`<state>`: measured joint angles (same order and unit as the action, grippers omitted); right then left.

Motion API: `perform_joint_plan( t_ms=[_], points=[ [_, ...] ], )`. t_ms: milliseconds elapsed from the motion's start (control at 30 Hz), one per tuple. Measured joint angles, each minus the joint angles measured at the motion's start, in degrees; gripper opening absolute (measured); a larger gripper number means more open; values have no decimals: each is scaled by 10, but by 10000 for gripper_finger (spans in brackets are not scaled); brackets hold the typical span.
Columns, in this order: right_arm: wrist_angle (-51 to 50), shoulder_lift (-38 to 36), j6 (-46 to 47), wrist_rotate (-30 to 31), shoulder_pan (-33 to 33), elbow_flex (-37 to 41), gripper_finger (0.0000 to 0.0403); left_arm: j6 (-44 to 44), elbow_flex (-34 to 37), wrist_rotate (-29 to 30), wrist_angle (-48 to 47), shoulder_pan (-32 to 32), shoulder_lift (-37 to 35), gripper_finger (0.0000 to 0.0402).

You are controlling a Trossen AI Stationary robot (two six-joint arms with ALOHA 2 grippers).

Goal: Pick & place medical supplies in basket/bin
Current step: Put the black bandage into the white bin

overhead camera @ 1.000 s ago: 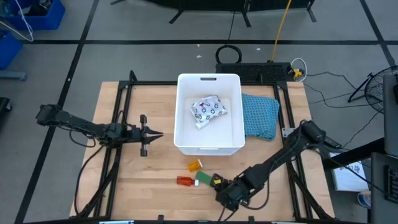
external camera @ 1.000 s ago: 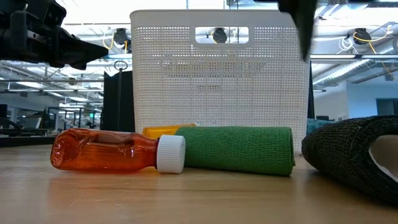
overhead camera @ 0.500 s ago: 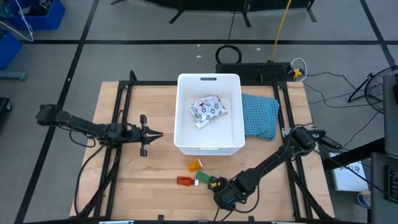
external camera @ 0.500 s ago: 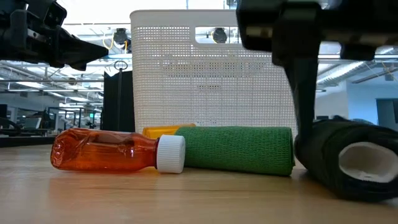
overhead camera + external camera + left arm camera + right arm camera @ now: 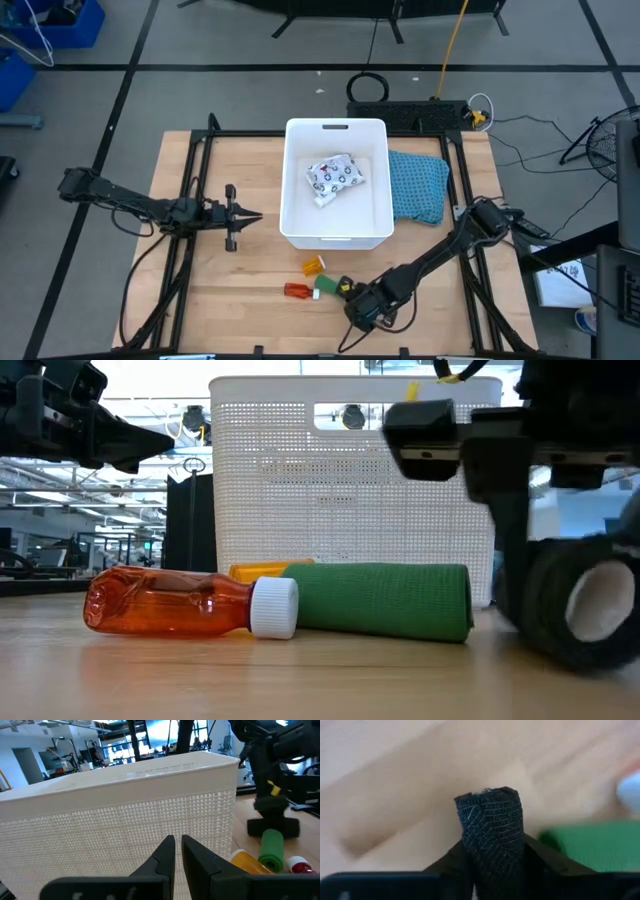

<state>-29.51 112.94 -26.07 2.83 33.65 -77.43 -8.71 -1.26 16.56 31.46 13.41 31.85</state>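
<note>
Materials on the light wood-grain table (image 5: 250, 275)

The white plastic basket (image 5: 350, 490) has finely perforated, matt walls. The orange vial (image 5: 170, 603) is glossy, translucent plastic with a ribbed white cap. The green bar (image 5: 385, 600) and black roll (image 5: 492, 827) show rough woven cloth. At 3 o'clock of the basket lies teal mesh cloth (image 5: 418, 188).

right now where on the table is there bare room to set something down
Bare wood lies left of the white bin, around the waiting left gripper, and on the front-left table. Crowded: in front of the bin, where the orange vial, red tube, green roll and right gripper holding the black roll cluster.
</note>
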Motion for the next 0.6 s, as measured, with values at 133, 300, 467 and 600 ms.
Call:
perform_joint_plan(
  t_ms=[133, 300, 467, 600],
  points=[
    [16, -55, 42, 0, 5, 2, 78, 0, 0, 0, 0, 0, 0, 37],
    [88, -156, 68, -1, 21, 1, 74, 3, 0, 0, 0, 0, 0, 37],
    [157, -258, 88, -2, 26, 14, 79, 5, 0, 0, 0, 0, 0, 37],
    [212, -322, 105, -46, 26, 64, 76, 7, 0, 0, 1, 0, 0, 37]
  ],
)
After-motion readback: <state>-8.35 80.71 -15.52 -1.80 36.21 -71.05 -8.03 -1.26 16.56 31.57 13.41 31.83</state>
